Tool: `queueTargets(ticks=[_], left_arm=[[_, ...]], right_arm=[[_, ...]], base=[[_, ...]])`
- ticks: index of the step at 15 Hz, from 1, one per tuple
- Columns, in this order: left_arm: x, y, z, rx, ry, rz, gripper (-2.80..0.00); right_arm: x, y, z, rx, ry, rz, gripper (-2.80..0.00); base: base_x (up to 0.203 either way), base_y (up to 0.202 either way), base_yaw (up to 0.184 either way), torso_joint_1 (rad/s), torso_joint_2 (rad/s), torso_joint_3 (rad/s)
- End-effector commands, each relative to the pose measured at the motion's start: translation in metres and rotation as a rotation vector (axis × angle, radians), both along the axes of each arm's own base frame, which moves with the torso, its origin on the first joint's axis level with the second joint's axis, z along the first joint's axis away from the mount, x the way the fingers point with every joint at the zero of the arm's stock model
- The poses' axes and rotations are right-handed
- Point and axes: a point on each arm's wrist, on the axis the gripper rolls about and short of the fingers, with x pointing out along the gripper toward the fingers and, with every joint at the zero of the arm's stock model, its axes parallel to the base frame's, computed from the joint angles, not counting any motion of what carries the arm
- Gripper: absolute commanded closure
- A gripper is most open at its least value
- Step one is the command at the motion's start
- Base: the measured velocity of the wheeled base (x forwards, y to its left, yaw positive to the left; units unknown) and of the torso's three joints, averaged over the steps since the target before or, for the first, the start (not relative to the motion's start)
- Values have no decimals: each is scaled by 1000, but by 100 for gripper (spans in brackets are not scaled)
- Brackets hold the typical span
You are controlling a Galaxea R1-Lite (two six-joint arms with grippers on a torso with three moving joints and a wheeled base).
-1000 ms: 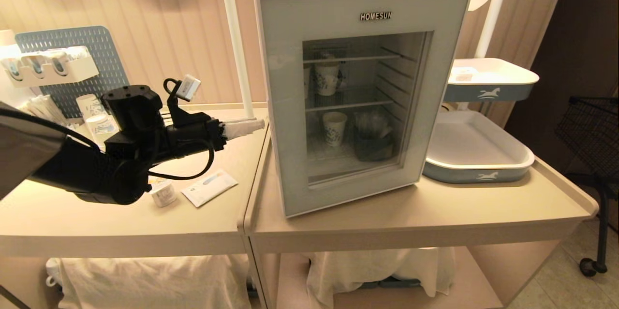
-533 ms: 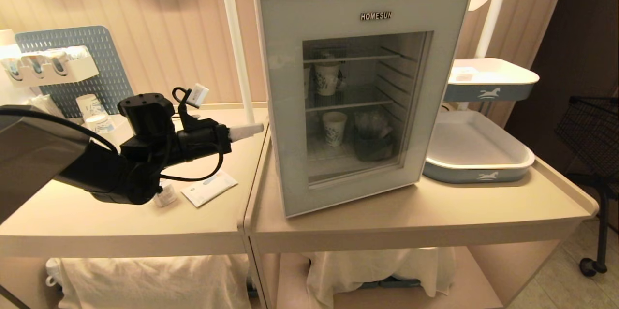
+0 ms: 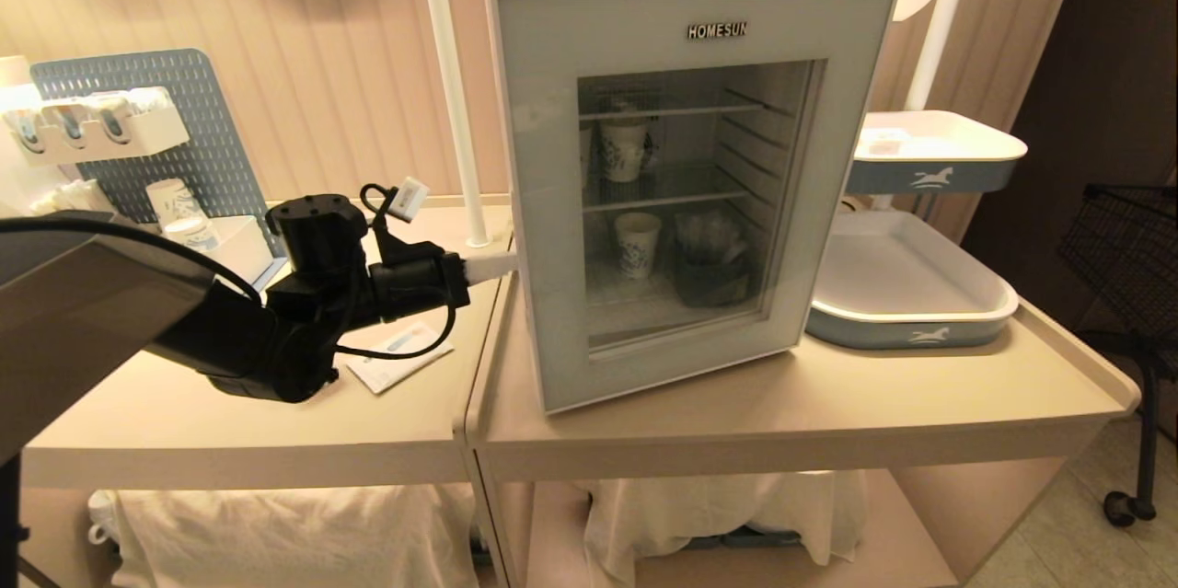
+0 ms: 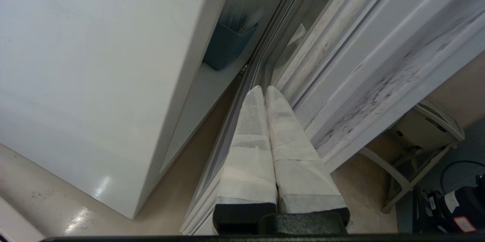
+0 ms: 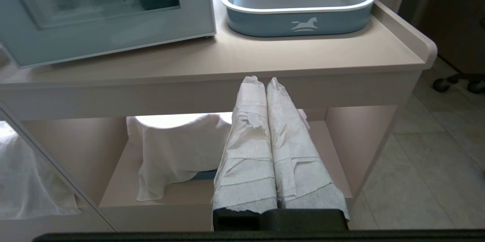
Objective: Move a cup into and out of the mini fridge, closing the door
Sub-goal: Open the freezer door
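While the mini fridge (image 3: 690, 192) sits near the middle of the surface (image 3: 828, 395), its door (image 3: 543, 201) stands slightly ajar at the edge facing the left arm. The left wrist view shows a narrow gap there, with the interior visible through it. So the whole next move looks like it hinges on that gap: the left gripper (image 3: 502, 263) has its fingers pressed together, empty, tips right at the door's edge and pointing into the crack. It'd have to wedge in and swing the door outward. The right gripper (image 5: 261, 83) is also closed on nothing, parked low in front of the surface's front edge, way farther from the action. The cup can't be seen right now; the left arm probably hides it, over by the paper packet (image 3: 396, 353).
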Motion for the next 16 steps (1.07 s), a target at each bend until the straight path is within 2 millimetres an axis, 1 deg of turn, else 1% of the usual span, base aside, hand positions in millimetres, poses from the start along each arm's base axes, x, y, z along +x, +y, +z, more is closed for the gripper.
queueTargets(ticks=[1, 2, 4, 7, 11, 13, 14, 16], left_arm=[[-4, -7, -1, 0, 3, -26, 0], [-7, -9, 1, 0, 3, -32, 0], [-17, -12, 9, -2, -8, -49, 0], [-42, -25, 25, -7, -33, -103, 0], [-92, -58, 43, -18, -64, -240, 0], [-120, -75, 46, -15, -74, -324, 0], [-130, -81, 45, -7, -90, -353, 0], [-126, -83, 41, 0, -87, -347, 0]], right_arm=[[0, 0, 0, 0, 0, 0, 0], [0, 0, 0, 0, 0, 2, 0], [0, 0, 0, 0, 0, 0, 0], [0, 0, 0, 0, 0, 0, 0], [0, 0, 0, 0, 0, 0, 0], [0, 0, 0, 0, 0, 0, 0], [0, 0, 0, 0, 0, 0, 0], [0, 0, 0, 0, 0, 0, 0]], base=[[0, 0, 0, 0, 0, 0], [0, 0, 0, 0, 0, 0], [0, 0, 0, 0, 0, 0], [0, 0, 0, 0, 0, 0], [0, 0, 0, 0, 0, 0], [0, 0, 0, 0, 0, 0], [0, 0, 0, 0, 0, 0], [0, 0, 0, 0, 0, 0]])
